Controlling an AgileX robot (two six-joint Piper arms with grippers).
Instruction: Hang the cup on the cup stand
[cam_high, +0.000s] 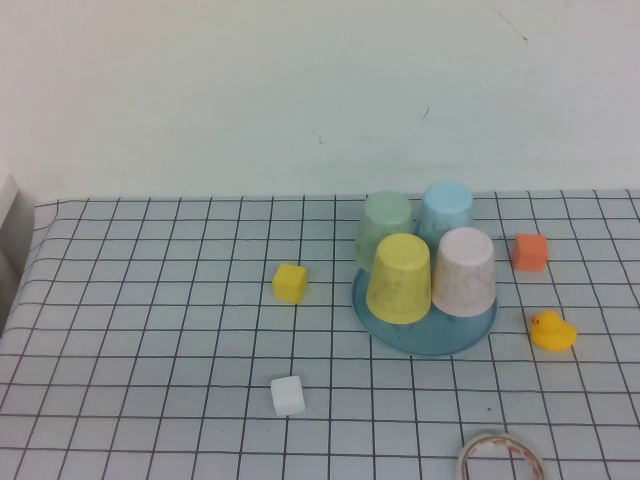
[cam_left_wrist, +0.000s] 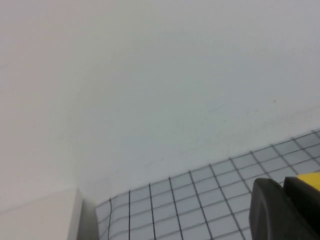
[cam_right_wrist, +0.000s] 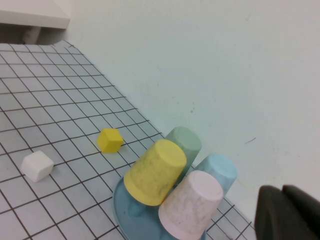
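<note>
Gridded cloth covers the table (cam_high: 150, 330) below a plain pale wall. On the stand (cam_high: 425, 335), four cups sit upside down: pink cup (cam_high: 464, 271) front right, yellow cup (cam_high: 400, 278) touching it at front left, green cup (cam_high: 386, 226) and blue cup (cam_high: 446, 211) behind. Nearby lie a yellow block (cam_high: 290, 282), white block (cam_high: 288, 395), orange block (cam_high: 530, 252), duck (cam_high: 551, 331) and tape roll (cam_high: 500, 457). My left gripper (cam_left_wrist: 285, 212) and right gripper (cam_right_wrist: 289, 214) are raised off the table, jaws clenched on nothing.
</note>
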